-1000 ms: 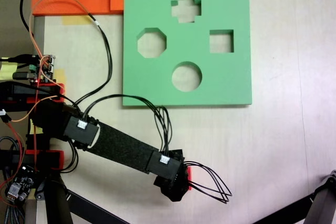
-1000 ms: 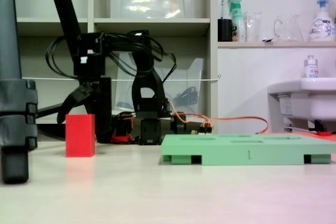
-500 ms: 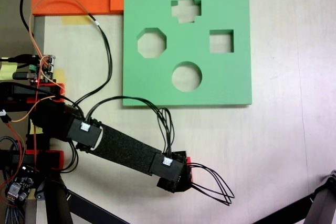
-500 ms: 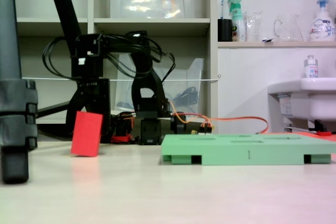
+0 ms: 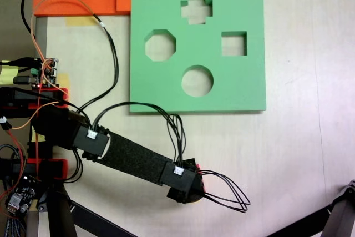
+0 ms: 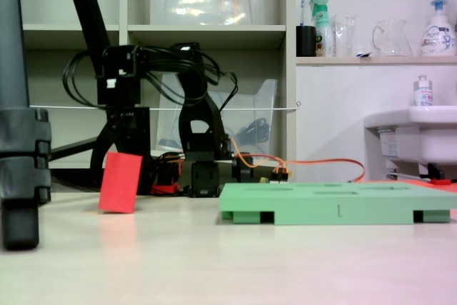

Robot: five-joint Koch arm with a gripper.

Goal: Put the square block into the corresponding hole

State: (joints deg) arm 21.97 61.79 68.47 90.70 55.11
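In the fixed view from above, the arm reaches over the table toward the lower middle of the picture, and its gripper (image 5: 191,192) is hidden under the wrist, with only a thin red edge of the square block (image 5: 199,174) showing beside it. The green foam board (image 5: 166,90) lies well apart, higher in the picture, and the corresponding hole (image 5: 233,43) sits at its right side, empty. In the low fixed view from the side, the square block (image 6: 120,182) is tilted, one lower corner near the table, right under the gripper (image 6: 127,149). I judge it is being lifted, but whether the jaws are clenched on it I cannot tell. The board (image 6: 335,202) rests flat at the right.
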